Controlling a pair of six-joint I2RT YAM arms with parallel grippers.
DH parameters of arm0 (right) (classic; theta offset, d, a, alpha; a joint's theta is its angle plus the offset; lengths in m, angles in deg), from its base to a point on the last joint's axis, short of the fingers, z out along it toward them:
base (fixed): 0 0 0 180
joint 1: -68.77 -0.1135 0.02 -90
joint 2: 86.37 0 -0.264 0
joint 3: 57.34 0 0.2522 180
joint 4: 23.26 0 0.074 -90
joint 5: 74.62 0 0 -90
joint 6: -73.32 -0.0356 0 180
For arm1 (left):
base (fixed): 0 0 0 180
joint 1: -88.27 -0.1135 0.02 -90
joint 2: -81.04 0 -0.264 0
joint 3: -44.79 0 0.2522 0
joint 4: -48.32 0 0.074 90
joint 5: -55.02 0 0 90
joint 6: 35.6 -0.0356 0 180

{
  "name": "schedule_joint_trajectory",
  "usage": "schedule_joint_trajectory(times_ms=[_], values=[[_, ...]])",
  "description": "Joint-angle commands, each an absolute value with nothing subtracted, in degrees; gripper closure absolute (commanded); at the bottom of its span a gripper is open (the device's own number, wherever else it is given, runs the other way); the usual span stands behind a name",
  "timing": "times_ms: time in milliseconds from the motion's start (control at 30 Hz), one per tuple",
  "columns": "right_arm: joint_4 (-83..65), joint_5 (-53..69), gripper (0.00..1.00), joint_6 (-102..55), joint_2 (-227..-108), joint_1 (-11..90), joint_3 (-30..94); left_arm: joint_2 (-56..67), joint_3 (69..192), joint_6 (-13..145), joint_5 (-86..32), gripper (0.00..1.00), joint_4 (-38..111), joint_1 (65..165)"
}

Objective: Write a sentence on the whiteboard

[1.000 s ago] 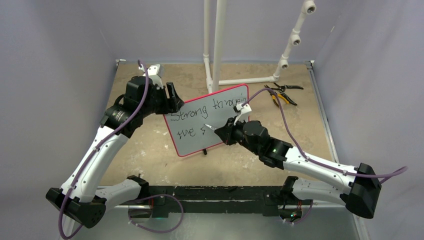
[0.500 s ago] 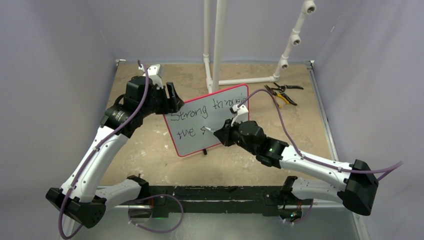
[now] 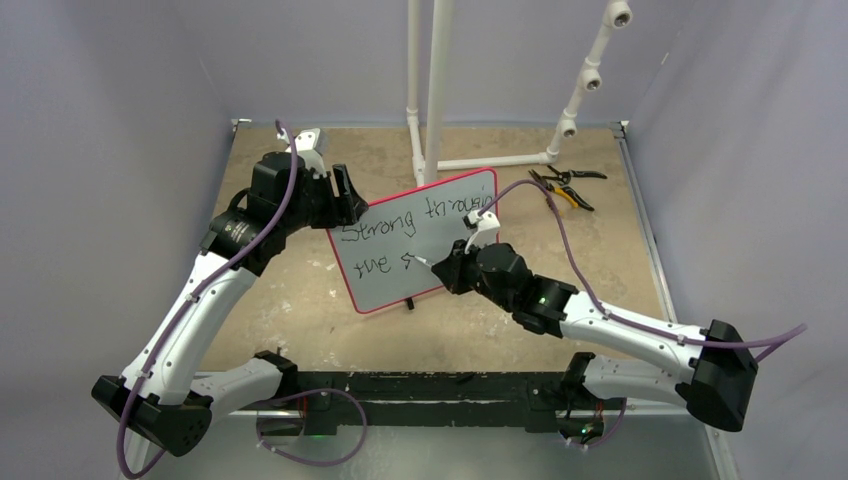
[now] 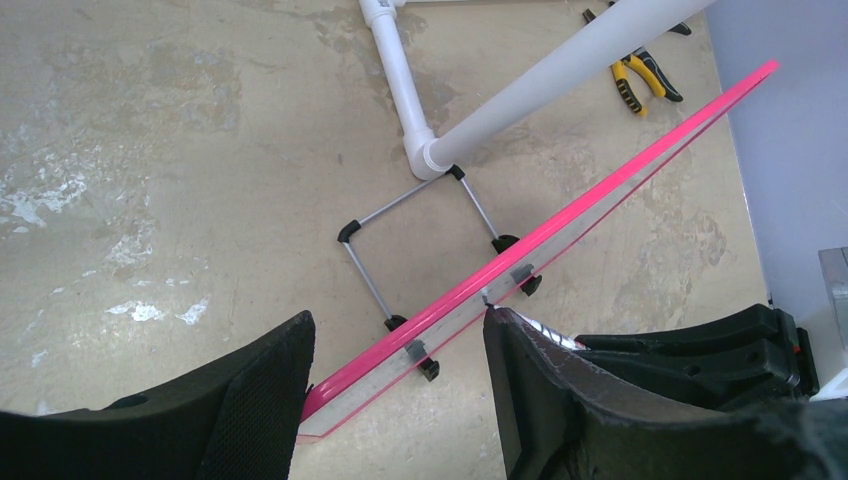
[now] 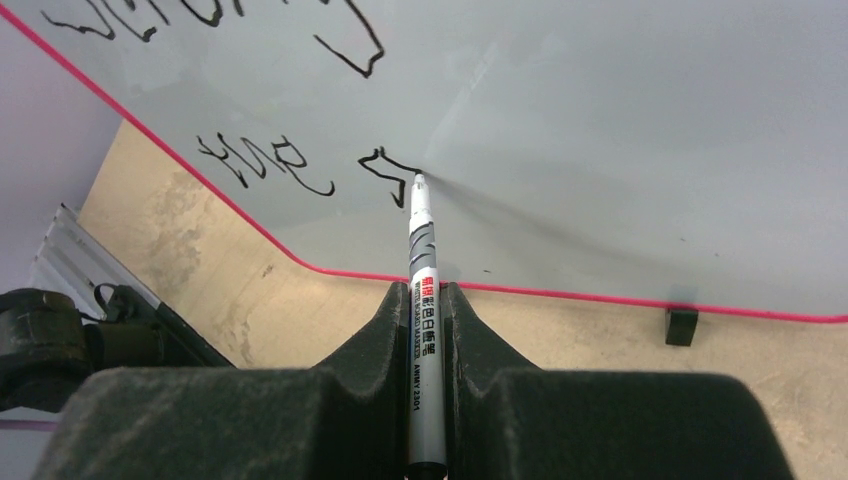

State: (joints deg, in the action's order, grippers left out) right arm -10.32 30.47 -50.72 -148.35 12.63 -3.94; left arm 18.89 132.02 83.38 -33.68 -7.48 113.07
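Note:
The whiteboard (image 3: 440, 225) stands tilted on the table, red-bordered, its thin edge (image 4: 600, 190) running diagonally through the left wrist view. The sentence (image 3: 385, 222) reads "Strong through" on top and "the s" below. My right gripper (image 3: 447, 268) (image 5: 426, 292) is shut on a grey whiteboard marker (image 5: 421, 250), whose tip touches the board at the last stroke (image 5: 385, 165). My left gripper (image 3: 343, 198) (image 4: 398, 322) is open and straddles the board's upper left corner, which sits close against the left finger (image 4: 270, 380).
A white PVC pipe frame (image 3: 435, 90) (image 4: 560, 80) rises just behind the board. Yellow-handled pliers (image 3: 565, 188) (image 4: 640, 80) lie at the back right. The board's wire stand (image 4: 400, 215) rests on the table behind it. Pale lavender walls enclose the table.
My right arm has shifted a little to the left with the marker, and the last stroke on the second line has grown. The left arm and the board have not moved.

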Motion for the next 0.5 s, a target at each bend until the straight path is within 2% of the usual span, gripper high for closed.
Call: schedule_joint_trajectory(times_ms=[0, 467], values=[[-7.8, 37.2, 1.00, -52.7, -145.9, 13.0, -3.3, 19.3, 131.7, 84.3, -31.8, 0.38, -7.5, 113.1], [-17.1, 29.3, 1.00, -46.5, -141.2, 12.6, -5.8, 19.9, 131.4, 84.5, -32.0, 0.38, -7.8, 113.1]])
